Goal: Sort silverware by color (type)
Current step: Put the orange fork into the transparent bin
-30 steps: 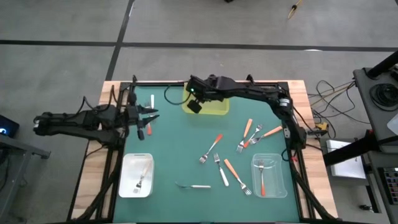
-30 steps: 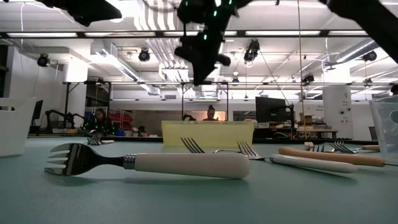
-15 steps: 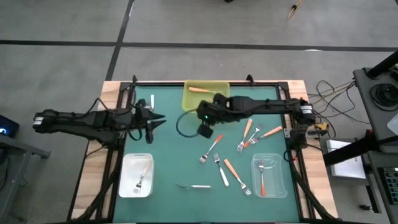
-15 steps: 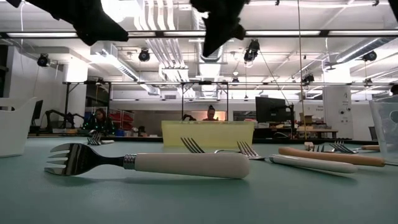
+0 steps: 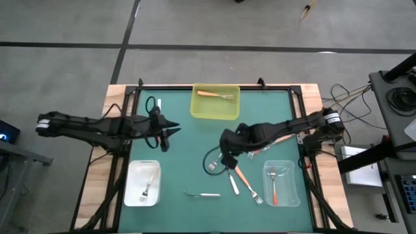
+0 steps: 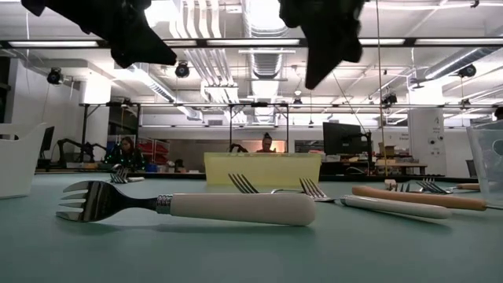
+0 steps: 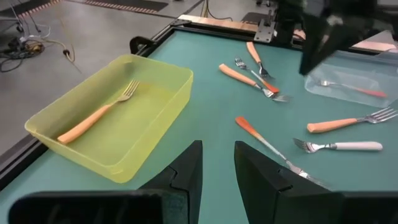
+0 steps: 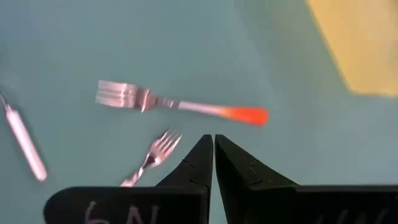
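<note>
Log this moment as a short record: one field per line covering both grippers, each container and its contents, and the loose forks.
left gripper: hovers above the mat left of centre, holds nothing, fingers a little apart
right gripper: over the loose forks at mid table, fingers closed, holds nothing
yellow bin: far edge, one light orange fork inside
white tray: near left, one white-handled fork
clear tray: near right, one red-orange fork
loose forks: several lie on the green mat, mixed colours, including a white-handled one near the front
</note>
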`<action>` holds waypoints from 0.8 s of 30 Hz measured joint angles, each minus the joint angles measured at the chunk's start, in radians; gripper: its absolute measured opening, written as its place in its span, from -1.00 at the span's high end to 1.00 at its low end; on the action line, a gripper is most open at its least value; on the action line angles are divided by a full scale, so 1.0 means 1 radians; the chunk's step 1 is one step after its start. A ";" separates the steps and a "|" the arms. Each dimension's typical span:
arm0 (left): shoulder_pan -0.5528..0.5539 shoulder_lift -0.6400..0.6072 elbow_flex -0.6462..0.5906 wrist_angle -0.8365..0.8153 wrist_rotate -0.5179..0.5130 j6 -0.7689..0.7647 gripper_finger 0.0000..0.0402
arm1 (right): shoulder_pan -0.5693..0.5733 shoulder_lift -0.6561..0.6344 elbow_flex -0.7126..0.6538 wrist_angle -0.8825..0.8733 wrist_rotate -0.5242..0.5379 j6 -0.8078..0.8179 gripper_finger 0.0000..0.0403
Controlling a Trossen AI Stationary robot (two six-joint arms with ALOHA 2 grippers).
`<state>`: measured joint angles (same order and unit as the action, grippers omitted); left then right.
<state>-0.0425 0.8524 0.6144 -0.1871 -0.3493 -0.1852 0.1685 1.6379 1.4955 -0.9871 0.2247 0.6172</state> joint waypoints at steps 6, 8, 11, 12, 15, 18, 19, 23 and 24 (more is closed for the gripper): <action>0.000 0.027 0.008 0.015 0.000 0.000 0.63 | 0.052 0.000 -0.048 -0.001 -0.031 0.105 0.96; 0.000 0.032 0.012 0.018 0.000 0.000 0.63 | 0.067 0.000 -0.052 -0.002 -0.043 0.138 0.96; 0.000 0.033 0.013 0.018 0.000 0.000 0.63 | 0.088 0.000 -0.056 -0.002 -0.046 0.181 0.96; 0.000 0.033 0.013 0.018 0.000 0.000 0.63 | 0.094 0.000 -0.057 -0.003 -0.046 0.194 0.96; 0.000 0.033 0.013 0.018 0.000 0.000 0.63 | 0.110 0.000 -0.058 -0.003 -0.045 0.211 0.96; 0.000 0.033 0.013 0.017 0.000 0.000 0.63 | 0.121 0.000 -0.062 -0.003 -0.046 0.233 0.96; 0.000 0.033 0.013 0.015 0.000 0.000 0.63 | 0.125 0.000 -0.063 -0.003 -0.047 0.242 0.96; 0.000 0.033 0.013 0.014 0.000 0.004 0.63 | 0.141 0.000 -0.069 -0.003 -0.050 0.226 0.96; 0.000 0.033 0.013 0.015 0.001 0.009 0.63 | 0.145 0.000 -0.072 -0.003 -0.050 0.200 0.96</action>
<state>-0.0425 0.8856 0.6272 -0.1726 -0.3487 -0.1762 0.3134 1.6379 1.4231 -0.9897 0.1750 0.8177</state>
